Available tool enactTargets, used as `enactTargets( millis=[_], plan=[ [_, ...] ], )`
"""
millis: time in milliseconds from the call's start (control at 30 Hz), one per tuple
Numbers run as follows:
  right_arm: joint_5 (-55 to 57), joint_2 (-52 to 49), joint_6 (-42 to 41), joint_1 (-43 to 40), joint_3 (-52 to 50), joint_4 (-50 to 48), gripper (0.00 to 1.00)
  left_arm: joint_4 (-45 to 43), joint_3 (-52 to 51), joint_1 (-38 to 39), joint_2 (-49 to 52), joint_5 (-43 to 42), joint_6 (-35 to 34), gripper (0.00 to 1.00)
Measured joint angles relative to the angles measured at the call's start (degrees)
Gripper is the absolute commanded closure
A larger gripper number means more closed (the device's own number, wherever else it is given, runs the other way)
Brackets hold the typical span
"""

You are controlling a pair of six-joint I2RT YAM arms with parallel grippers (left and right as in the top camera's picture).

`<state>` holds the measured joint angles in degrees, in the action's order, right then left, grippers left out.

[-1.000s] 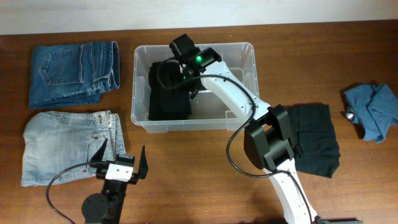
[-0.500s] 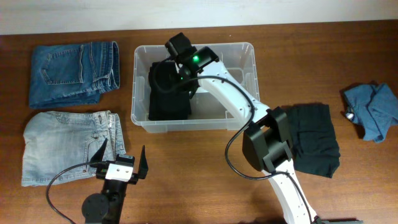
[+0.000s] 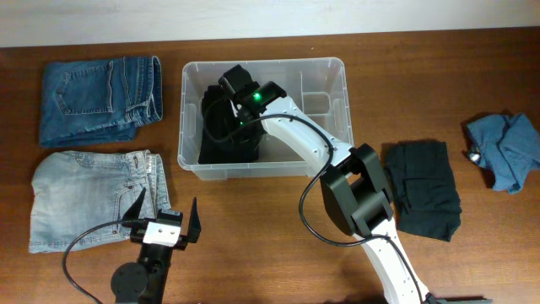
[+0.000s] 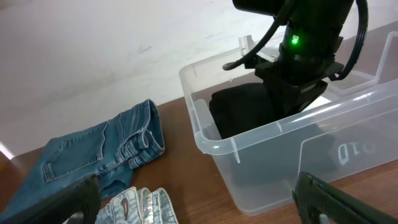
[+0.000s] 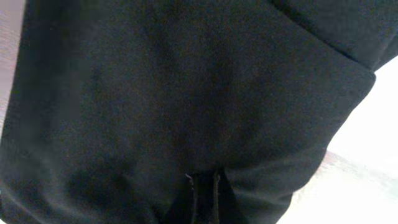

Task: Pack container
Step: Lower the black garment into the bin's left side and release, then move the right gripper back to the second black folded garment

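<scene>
At the far middle of the brown wooden surface (image 3: 278,236) sits the container (image 3: 339,74), a clear plastic tub with rounded corners and a rolled rim, its long side running left to right. The right tool (image 3: 228,105) is down inside its left half, right against a black garment (image 3: 221,142) that lies folded there, matte and soft-looking. From the wrist camera, dark, finely woven cloth fills nearly the whole view, and that tool's fingers are closed. The tub's right half shows bare, pale plastic with a moulded recess. Down at the near left edge, the left tool (image 3: 165,213) hangs well above the surface with its two dark fingers spread wide and nothing between them. To the left of the tub lies a folded pair of dark blue jeans (image 3: 97,97), with heavy denim and visible seams. Nearer the camera is a paler, washed-out pair (image 3: 84,198), flat and rectangular. To the right of the tub, beside the white arm, rests another folded black garment (image 3: 429,187). Well apart, at the far right, sits a crumpled, lumpy blue cloth (image 3: 506,148).
</scene>
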<state>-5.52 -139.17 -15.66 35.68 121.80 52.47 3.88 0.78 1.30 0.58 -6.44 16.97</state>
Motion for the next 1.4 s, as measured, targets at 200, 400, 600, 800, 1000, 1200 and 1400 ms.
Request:
enactTargets(
  millis=[200, 400, 600, 800, 1000, 1200, 1400],
  plan=[
    [-1.2, -0.4, 0.0, 0.0, 3.6, -0.2, 0.94, 0.0, 0.0, 0.0, 0.0, 0.0, 0.0, 0.01],
    [-1.2, -0.6, 0.0, 0.0, 7.6, -4.3, 0.93, 0.0, 0.0, 0.0, 0.0, 0.0, 0.0, 0.00],
    [-1.3, -2.4, -0.1, 0.0, 7.6, -5.4, 0.93, 0.0, 0.0, 0.0, 0.0, 0.0, 0.0, 0.01],
    [-1.3, -5.5, 0.0, 0.0, 7.5, -5.2, 0.92, 0.0, 0.0, 0.0, 0.0, 0.0, 0.0, 0.01],
    [-1.3, -5.3, 0.0, 0.0, 7.5, -4.7, 0.76, 0.0, 0.0, 0.0, 0.0, 0.0, 0.0, 0.01],
    [-0.3, -1.8, 0.4, -0.8, 11.5, 6.1, 0.31, 0.0, 0.0, 0.0, 0.0, 0.0, 0.0, 0.01],
    [7.0, 15.4, 0.7, -6.8, 17.8, 19.1, 0.25, 0.0, 0.0, 0.0, 0.0, 0.0, 0.0, 0.01]
  ],
)
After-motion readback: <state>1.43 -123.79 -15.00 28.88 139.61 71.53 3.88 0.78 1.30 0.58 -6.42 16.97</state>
